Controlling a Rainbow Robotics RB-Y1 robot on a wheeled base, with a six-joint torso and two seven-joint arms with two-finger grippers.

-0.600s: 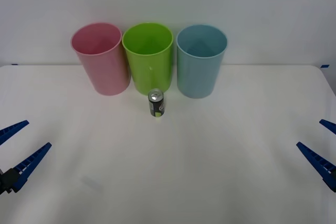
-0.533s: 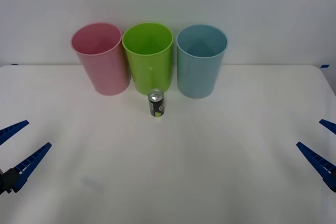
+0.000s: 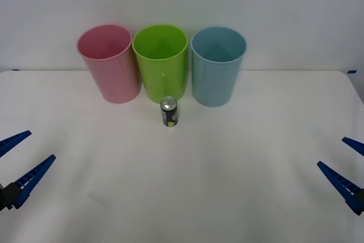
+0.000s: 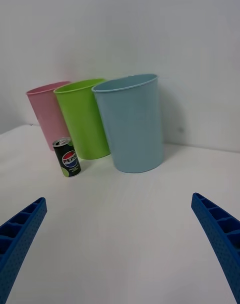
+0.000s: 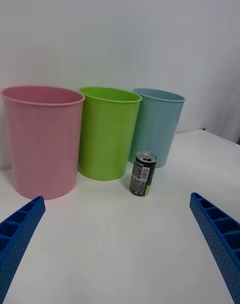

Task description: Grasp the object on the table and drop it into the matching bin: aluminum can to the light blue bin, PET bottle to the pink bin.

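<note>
While the can (image 3: 169, 112) stands up on the white table (image 3: 227, 169), just in front of the green bin (image 3: 161, 64) between the pink bin (image 3: 109, 64) and blue bin (image 3: 218, 66), the left gripper (image 3: 16, 159) and right gripper (image 3: 347, 163) wait wide open at the near corners, far from it.

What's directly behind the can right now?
The lime green bin stands just behind the aluminum can, apart from it, with the white wall beyond. The bin's lower front is partly covered by the can in the front view.

Front looks down; both wrists sit low, seemingly sharing the light blue bin (image 3: 218, 66).
</note>
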